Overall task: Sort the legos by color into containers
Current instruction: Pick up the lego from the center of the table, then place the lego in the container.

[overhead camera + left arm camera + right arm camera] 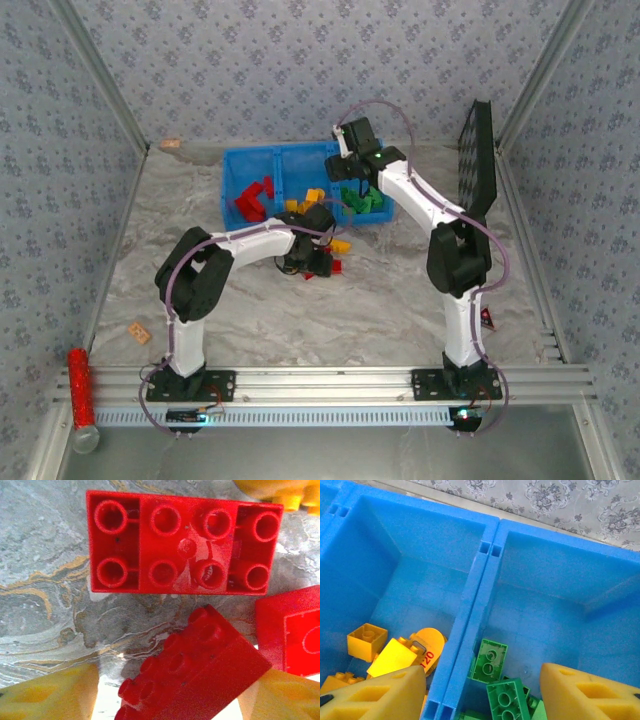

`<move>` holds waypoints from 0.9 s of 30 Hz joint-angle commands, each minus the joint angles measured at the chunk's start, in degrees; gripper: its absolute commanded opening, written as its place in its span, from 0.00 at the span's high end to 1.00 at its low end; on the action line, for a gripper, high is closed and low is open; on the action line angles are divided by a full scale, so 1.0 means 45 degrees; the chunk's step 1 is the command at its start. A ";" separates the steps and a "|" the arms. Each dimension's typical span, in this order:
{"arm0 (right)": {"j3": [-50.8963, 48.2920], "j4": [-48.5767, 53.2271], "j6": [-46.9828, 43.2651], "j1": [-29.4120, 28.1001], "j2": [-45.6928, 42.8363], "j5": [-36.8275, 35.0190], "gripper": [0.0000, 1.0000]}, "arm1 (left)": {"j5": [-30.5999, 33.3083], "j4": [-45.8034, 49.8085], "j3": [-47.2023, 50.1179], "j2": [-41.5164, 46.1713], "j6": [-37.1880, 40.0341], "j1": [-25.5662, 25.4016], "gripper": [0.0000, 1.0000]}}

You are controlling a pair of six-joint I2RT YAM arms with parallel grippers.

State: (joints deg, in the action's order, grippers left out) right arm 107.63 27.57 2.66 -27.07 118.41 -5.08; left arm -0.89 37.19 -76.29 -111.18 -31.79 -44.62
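Sorting scene: at the far side of your grey marbled desk (330,320) stands the bright blue plastic three-bin tray (240,160). Its left bin holds red plastic bricks (255,198), its middle bin holds yellow-orange bricks (305,203) and its right bin holds green bricks (365,200).

Your right tool (482,680) hangs above the divider between the middle and right bins, its yellow fingers apart with nothing between them.

Your left tool (170,690) sits low over the desk just in front of the tray. Its fingers are apart on either side of a red studded brick (195,675), with a gap showing at the left finger. That brick lies tilted. In the left wrist view its long axis runs from lower left to upper right, and its studs face upper left.

Just beyond it a red two-by-four brick (182,542) lies with its hollow underside up and its long axis across the view.
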 commanded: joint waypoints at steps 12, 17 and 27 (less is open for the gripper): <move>-0.0912 0.0051 0.0268 0.0271 -0.1578 0.0044 0.37 | -0.0232 0.0723 0.0670 0.0639 0.0149 0.0023 0.68; -0.1946 0.0784 0.0556 0.0447 -0.2693 0.0407 0.36 | 0.0151 0.1380 0.0696 0.1908 0.0185 0.0262 0.72; -0.5941 0.0829 0.2179 0.0298 -0.5077 0.1326 0.36 | 0.1304 0.3291 -0.1178 0.3657 0.1558 0.2151 0.73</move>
State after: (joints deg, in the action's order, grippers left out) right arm 84.64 29.04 8.71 -25.32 97.78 -2.20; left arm 1.39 47.88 -77.01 -97.23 -28.45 -38.00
